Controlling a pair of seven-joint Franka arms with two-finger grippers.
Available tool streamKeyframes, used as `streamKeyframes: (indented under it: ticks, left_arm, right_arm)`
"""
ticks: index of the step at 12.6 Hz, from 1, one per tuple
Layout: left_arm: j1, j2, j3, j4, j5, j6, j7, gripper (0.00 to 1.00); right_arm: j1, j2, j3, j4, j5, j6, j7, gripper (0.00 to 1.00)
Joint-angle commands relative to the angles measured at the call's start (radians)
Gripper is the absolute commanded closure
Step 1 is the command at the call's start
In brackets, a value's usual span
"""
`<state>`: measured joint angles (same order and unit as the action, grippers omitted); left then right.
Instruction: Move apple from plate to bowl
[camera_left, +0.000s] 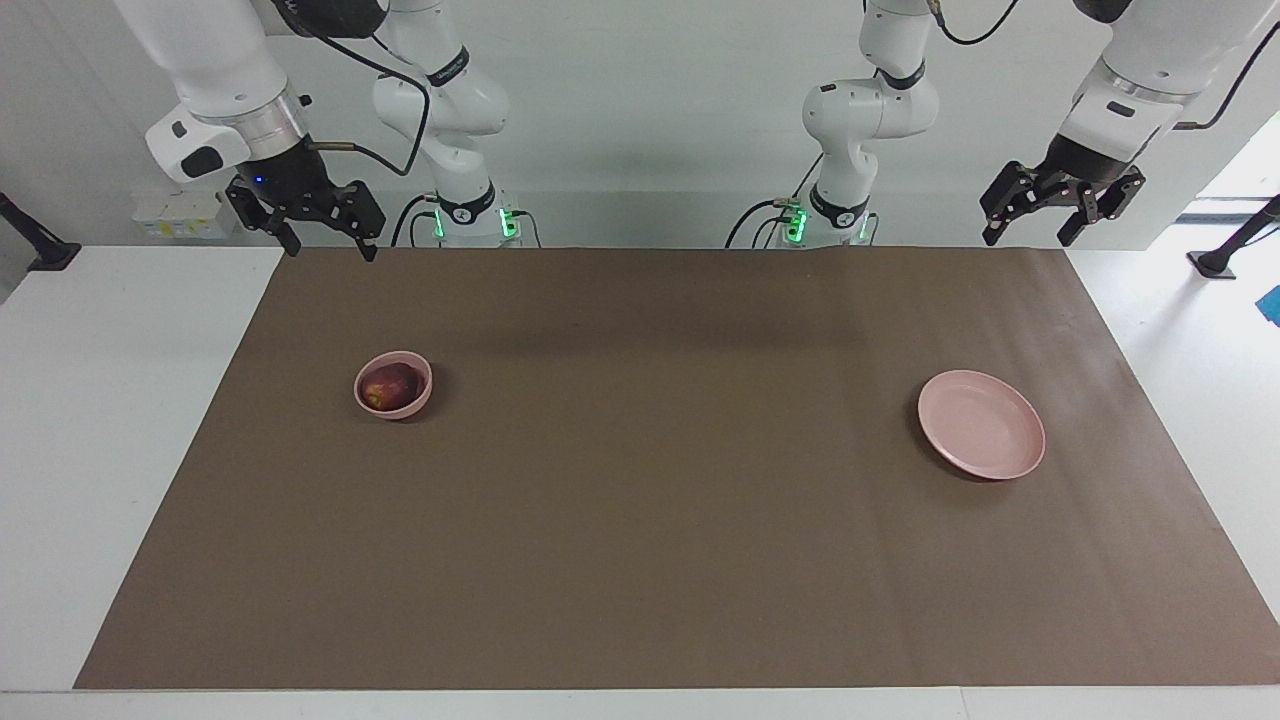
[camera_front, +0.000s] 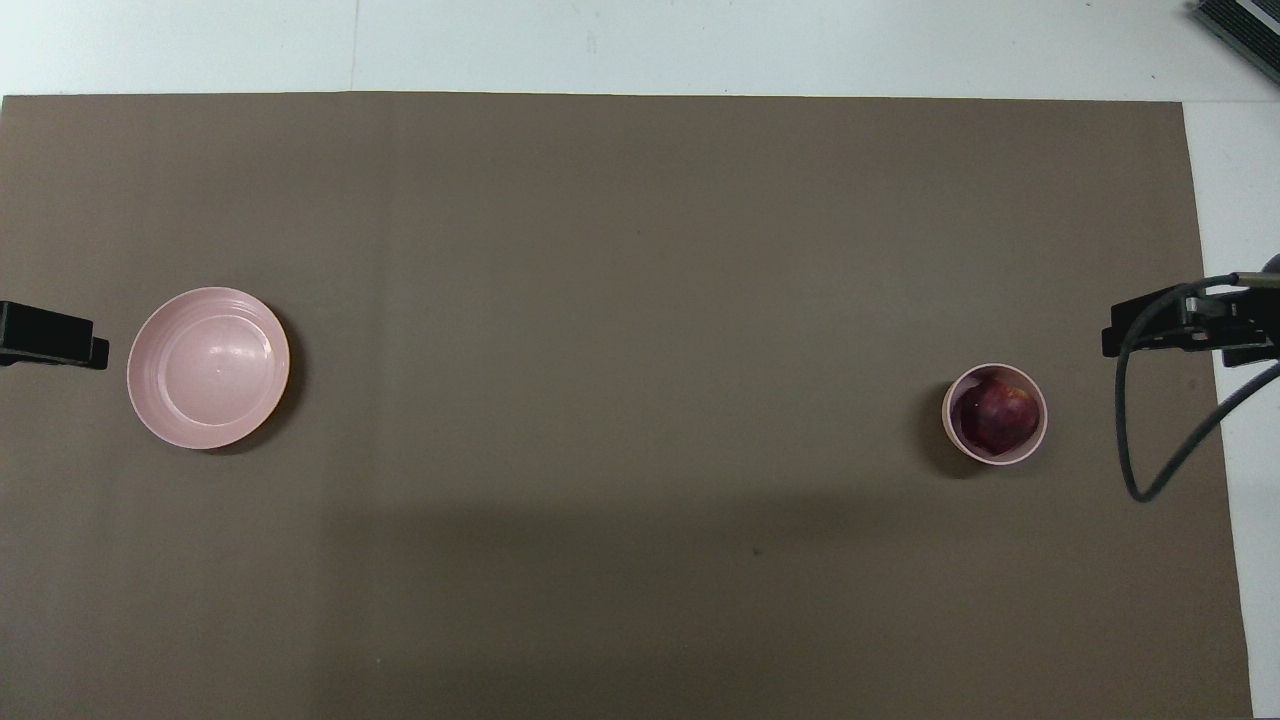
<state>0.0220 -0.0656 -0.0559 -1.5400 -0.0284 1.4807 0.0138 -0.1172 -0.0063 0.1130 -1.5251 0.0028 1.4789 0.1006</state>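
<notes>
So the apple (camera_left: 389, 387) is sitting down inside the bowl (camera_left: 393, 385), yellowish patch showing toward the camera in the facing view. It fills most of the bowl, and the deep walls keep it from rolling anywhere. By the look of it the job is basically done.

The plate (camera_left: 981, 424) is bare, well apart from the bowl, at roughly 3 o'clock from it in the facing view, toward the left arm's end of the brown mat (camera_left: 660, 560). With the apple off it, nothing's left there to pick.

Right gripper (camera_left: 322, 238) hangs in the air at about 11 o'clock from the bowl in that view, over the mat's edge by the robots, fingers spread and holding nothing. My guess is it's parked up there so it's clear of the bowl.

Left gripper (camera_left: 1030, 225) hangs at about 1 o'clock from the plate, over the mat's corner, also spread and empty; that arm looks like it's just waiting.
</notes>
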Motion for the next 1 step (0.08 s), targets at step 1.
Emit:
streamKeyframes:
  ticks: [1]
  left_arm:
    - [0.001, -0.005, 0.005, -0.003, -0.015, -0.010, 0.003, 0.00]
  right_arm:
    - [-0.004, -0.003, 0.004, -0.006, -0.011, 0.014, -0.032, 0.00]
